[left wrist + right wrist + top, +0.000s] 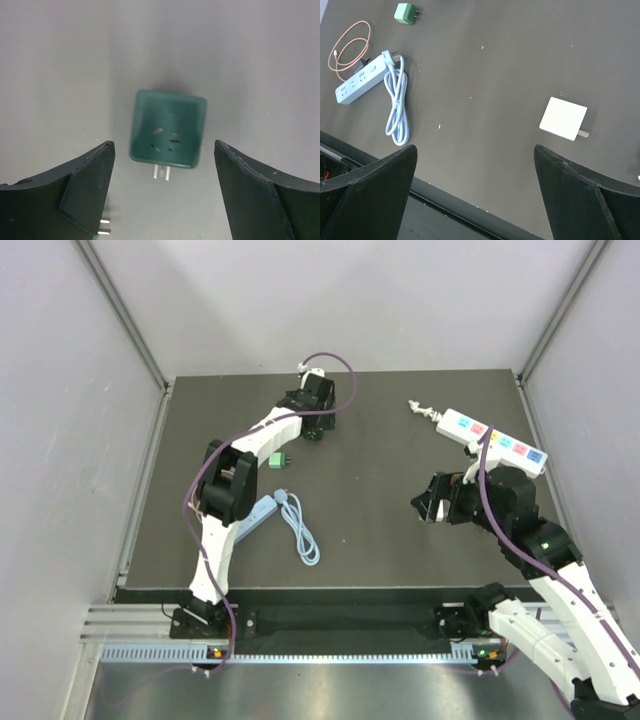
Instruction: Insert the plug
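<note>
A green plug adapter (277,460) lies on the dark table, left of centre. In the left wrist view the green plug adapter (167,129) lies just beyond my open fingers, its two metal prongs (161,172) pointing toward the camera. My left gripper (313,430) (163,145) is open, empty and hovering over it. A white power strip with coloured sockets (497,441) lies at the back right. My right gripper (435,505) (475,147) is open and empty above the table; a white adapter (563,119) lies ahead and to its right.
A light blue power strip (262,515) (362,82) with a coiled blue cord (300,530) (396,107) lies near the left arm's elbow. A thin pink cable loop (350,47) lies beside it. The table's front edge (470,212) runs below the right gripper.
</note>
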Robot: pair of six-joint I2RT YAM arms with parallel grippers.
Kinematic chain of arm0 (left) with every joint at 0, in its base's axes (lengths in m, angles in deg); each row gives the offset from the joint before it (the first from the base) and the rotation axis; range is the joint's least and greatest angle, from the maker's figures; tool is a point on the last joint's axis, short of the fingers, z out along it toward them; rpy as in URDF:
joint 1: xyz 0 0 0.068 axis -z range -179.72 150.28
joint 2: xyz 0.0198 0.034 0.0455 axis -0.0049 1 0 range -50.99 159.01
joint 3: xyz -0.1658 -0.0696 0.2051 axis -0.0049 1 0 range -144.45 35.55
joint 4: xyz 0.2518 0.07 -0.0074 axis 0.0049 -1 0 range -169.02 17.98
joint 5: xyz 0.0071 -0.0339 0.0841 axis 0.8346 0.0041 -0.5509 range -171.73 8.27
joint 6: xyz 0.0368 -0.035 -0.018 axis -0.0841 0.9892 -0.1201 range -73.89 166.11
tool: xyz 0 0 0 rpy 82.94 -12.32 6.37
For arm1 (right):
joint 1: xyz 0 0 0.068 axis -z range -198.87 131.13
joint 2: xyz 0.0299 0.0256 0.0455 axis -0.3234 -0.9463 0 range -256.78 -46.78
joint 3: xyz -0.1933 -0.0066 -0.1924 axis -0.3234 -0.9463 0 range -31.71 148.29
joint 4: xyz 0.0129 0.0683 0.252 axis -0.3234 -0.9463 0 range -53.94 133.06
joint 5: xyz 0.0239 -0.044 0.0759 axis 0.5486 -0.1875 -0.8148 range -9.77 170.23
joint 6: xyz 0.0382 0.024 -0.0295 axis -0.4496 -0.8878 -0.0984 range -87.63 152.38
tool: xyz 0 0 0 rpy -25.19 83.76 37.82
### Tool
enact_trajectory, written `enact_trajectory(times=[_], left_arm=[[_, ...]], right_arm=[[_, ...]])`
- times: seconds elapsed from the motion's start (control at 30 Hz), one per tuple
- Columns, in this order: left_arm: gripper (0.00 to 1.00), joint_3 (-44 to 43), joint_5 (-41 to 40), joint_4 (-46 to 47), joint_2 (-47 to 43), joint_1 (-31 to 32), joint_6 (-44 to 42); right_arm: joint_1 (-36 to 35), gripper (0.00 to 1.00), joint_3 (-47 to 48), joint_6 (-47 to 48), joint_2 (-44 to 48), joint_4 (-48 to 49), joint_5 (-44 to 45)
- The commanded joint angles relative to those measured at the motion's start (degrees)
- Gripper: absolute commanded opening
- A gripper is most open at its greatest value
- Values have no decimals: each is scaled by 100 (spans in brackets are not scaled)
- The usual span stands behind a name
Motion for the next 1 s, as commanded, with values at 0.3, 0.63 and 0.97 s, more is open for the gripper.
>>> enact_trajectory(times=[0.3,0.63,0.97], left_arm=[[75,126,159,620,355,-138,-364],[0,871,-24,1049,-267,-86,-461],[0,5406,-2159,5769,-4290,2057,-3456]], right_arm=[[39,100,453,-222,-293,-59,-8],[48,100,461,-582,-476,-85,123],[864,98,2664,-715,-2094,-709,-1440]])
